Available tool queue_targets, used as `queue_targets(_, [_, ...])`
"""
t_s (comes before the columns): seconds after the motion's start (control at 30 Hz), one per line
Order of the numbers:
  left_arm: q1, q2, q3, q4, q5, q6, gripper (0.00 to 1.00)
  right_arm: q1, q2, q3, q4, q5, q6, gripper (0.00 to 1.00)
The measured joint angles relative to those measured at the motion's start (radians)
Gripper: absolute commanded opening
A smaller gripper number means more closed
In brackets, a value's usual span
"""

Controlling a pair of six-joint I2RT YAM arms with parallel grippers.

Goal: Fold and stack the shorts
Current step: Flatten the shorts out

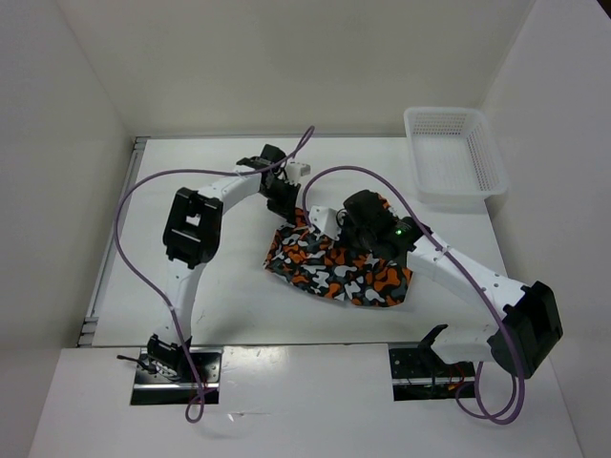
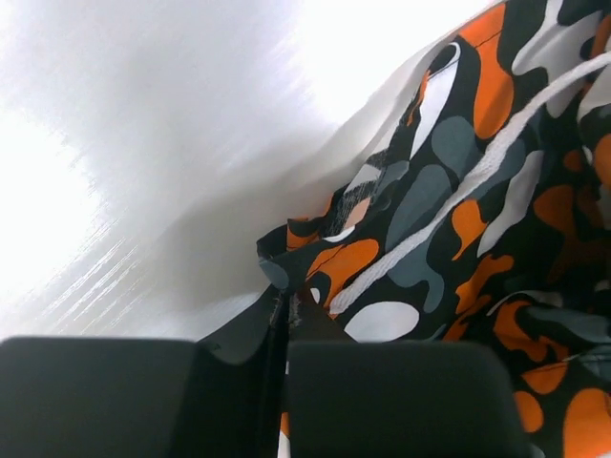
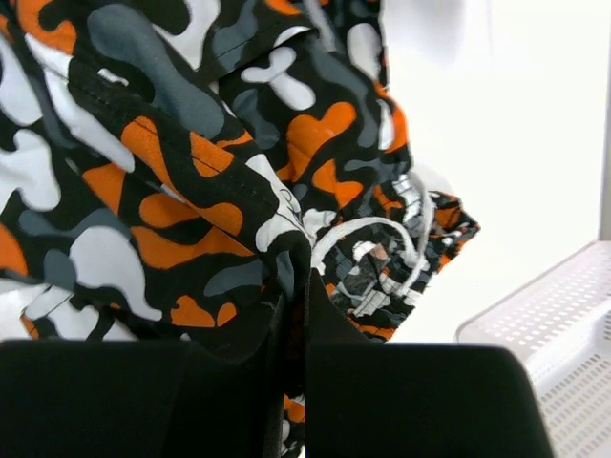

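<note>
I'm working the fold step right now, left tool (image 2: 284,329) and right tool (image 3: 298,296) both pinching tight on the far side of the shorts (image 1: 339,272) lying mid-table (image 1: 191,191), so next I'm probably dragging that edge toward me evenly.

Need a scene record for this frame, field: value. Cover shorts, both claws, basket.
shorts: one pair, rumpled, lying centre-right on the table
left claw: shut on a hem of the shorts, at the cloth's far left corner
right claw: shut on a stitched edge of the shorts, at the cloth's far right side
basket: white mesh, far right corner of the table, apart from the shorts
fold state: no neat fold yet, nothing stacked
</note>
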Motion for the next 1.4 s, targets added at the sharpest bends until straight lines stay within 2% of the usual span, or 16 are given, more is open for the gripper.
queue_targets(0.13, [0.043, 0.001, 0.002, -0.005, 0.034, 0.002, 0.0, -0.029, 0.008, 0.016, 0.056, 0.013, -0.002, 0.0])
queue_targets(0.23, [0.139, -0.007, 0.034, -0.039, 0.021, 0.003, 0.0, -0.083, 0.068, 0.116, 0.11, 0.021, -0.003, 0.0])
queue_targets(0.37, [0.372, -0.096, 0.125, -0.067, -0.066, 0.003, 0.0, -0.15, 0.209, 0.353, 0.219, 0.04, -0.006, 0.0])
queue_targets(0.53, [0.645, -0.313, 0.3, -0.056, -0.148, -0.007, 0.0, -0.184, 0.325, 0.579, 0.365, 0.068, -0.04, 0.0])
queue_targets(0.6, [0.679, -0.423, 0.336, -0.051, -0.159, -0.013, 0.0, -0.183, 0.363, 0.65, 0.402, 0.072, -0.053, 0.0])
queue_targets(0.73, [0.668, -0.603, 0.341, -0.042, -0.151, -0.015, 0.0, -0.223, 0.387, 0.711, 0.431, 0.09, -0.068, 0.0])
queue_targets(0.87, [0.655, -0.708, 0.242, -0.051, -0.128, -0.016, 0.0, -0.23, 0.34, 0.642, 0.447, 0.103, -0.097, 0.0])
queue_targets(1.03, [0.664, -0.766, -0.006, -0.112, -0.131, -0.015, 0.0, -0.196, 0.194, 0.426, 0.414, 0.098, -0.142, 0.0])
queue_targets(1.2, [0.661, -0.785, -0.246, -0.226, -0.13, -0.015, 0.0, -0.185, 0.032, 0.222, 0.291, 0.0, -0.168, 0.0])
queue_targets(1.33, [0.634, -0.795, -0.368, -0.324, -0.132, -0.014, 0.0, -0.163, -0.09, 0.058, 0.169, -0.074, -0.201, 0.0])
queue_targets(1.4, [0.603, -0.801, -0.402, -0.371, -0.133, -0.013, 0.15, -0.126, -0.133, -0.02, 0.114, -0.089, -0.214, 0.05])
